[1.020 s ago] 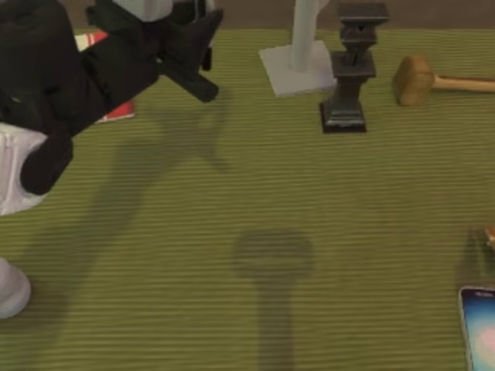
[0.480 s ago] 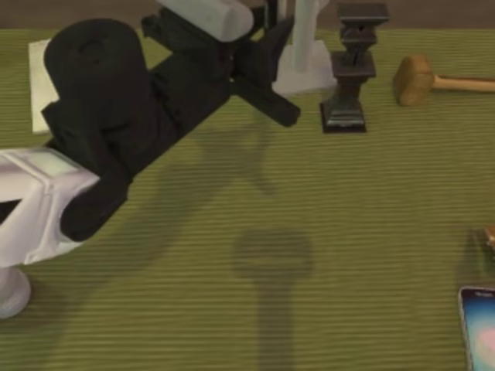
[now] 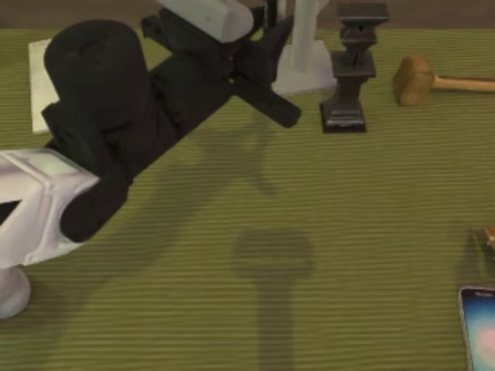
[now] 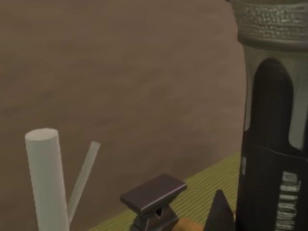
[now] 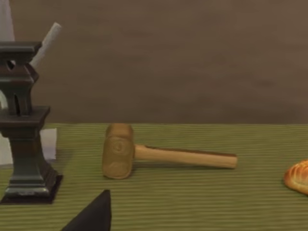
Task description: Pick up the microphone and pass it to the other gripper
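Observation:
The microphone fills one side of the left wrist view. It stands upright, black handle below and silver mesh head above. My left gripper is raised high over the table's back left and is shut on the handle. One dark fingertip shows just beside the handle. In the top view the arm hides most of the microphone. The other gripper, my right one, is outside the top view. Its wrist view shows a single black fingertip low over the green cloth, holding nothing.
At the back stand a white pole on a square base and a dark anvil-shaped block. A wooden mallet lies to their right. A phone and a bread roll lie at the right edge. A white sheet lies at the back left.
One second ago the left arm was farther left. It swung right toward the white pole with the microphone, uncovering the white sheet. It has held still over the last half second.

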Motion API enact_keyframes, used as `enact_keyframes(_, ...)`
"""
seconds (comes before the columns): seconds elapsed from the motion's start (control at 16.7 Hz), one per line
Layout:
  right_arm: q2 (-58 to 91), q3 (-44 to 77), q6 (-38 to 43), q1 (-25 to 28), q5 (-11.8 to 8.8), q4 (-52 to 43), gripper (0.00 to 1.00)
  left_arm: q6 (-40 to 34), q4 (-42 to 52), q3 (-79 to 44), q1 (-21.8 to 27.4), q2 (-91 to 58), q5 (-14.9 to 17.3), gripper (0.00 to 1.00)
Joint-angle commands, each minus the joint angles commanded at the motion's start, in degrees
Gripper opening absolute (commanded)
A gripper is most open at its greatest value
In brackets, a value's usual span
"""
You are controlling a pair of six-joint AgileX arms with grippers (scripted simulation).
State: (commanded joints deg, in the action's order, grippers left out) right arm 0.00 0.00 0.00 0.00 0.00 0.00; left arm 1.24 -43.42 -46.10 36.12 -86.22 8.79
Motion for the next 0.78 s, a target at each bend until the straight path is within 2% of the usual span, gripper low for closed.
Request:
enact_keyframes(0.18,0.1,0.1,0.0,0.1,0.0,0.0,1.0,0.0,0.0,0.0,0.0,0.0,0.0,0.0)
enact_keyframes(0.36,3.9,3.1,0.1,2.7,-0.9,1.7,1.0,0.0,0.0,0.0,0.0,0.0,0.0,0.0)
enact_keyframes(0.78,30.1,20.3,-0.5,16.6,-3.9,10.9,1.0,0.0,0.0,0.0,0.0,0.0,0.0,0.0)
